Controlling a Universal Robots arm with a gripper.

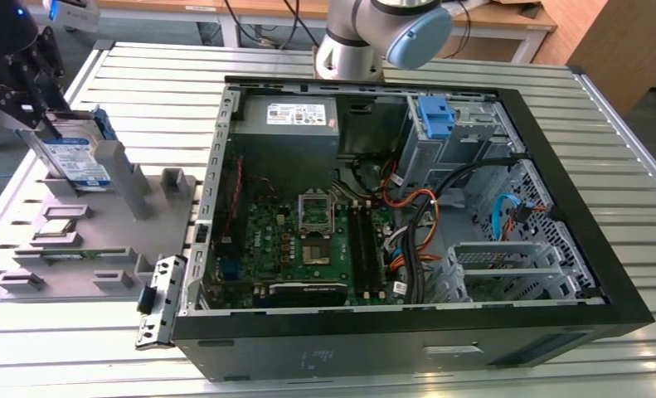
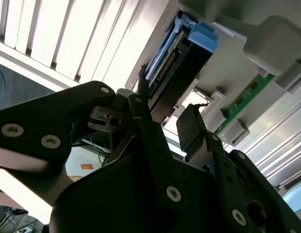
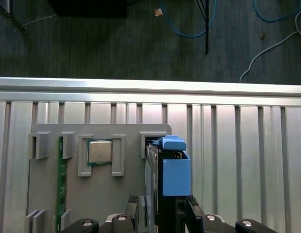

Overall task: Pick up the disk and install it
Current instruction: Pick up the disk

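The disk stands on edge in a slot of the grey fixture at the exterior view's left, its blue-and-white label facing out. In the first wrist view it appears edge-on, the blue bracket along one side. My gripper hangs just over the disk's upper edge. Its black fingers stand either side of the disk, open, with a small gap showing. In the second wrist view the gripper reaches toward the disk, whose end lies between the fingertips.
The open computer case lies at the middle and right, with motherboard, grey power supply, a bare blue bracket in the drive bay and loose cables. The fixture also holds a processor and a memory stick.
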